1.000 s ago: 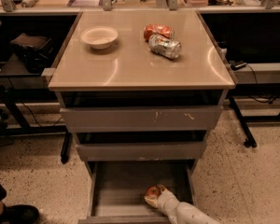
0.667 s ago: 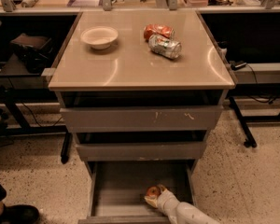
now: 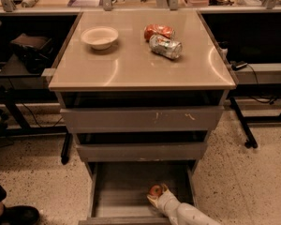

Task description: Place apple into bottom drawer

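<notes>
Apple (image 3: 155, 190) is low inside the bottom drawer (image 3: 117, 191), right of centre & near the front; you can't tell if it rests on the drawer floor. Gripper (image 3: 157, 193) is right on it: the pale fingers (image 3: 165, 188) flank it upper right & lower left, open wider than the apple w/ the fruit between them. White arm (image 3: 187, 214) reaches in from the bottom-right corner, over the drawer front. Bottom drawer is pulled well out; middle drawer (image 3: 141, 151) & top drawer (image 3: 141, 119) above it each stick out a little. On the desk (image 3: 140, 69) you've got a white bowl (image 3: 99, 36) back left, and a crushed red can (image 3: 159, 31) just beside a silver can (image 3: 165, 47) back right. A dark shoe (image 3: 14, 214) is on the speckled floor (image 3: 243, 182), bottom left.
</notes>
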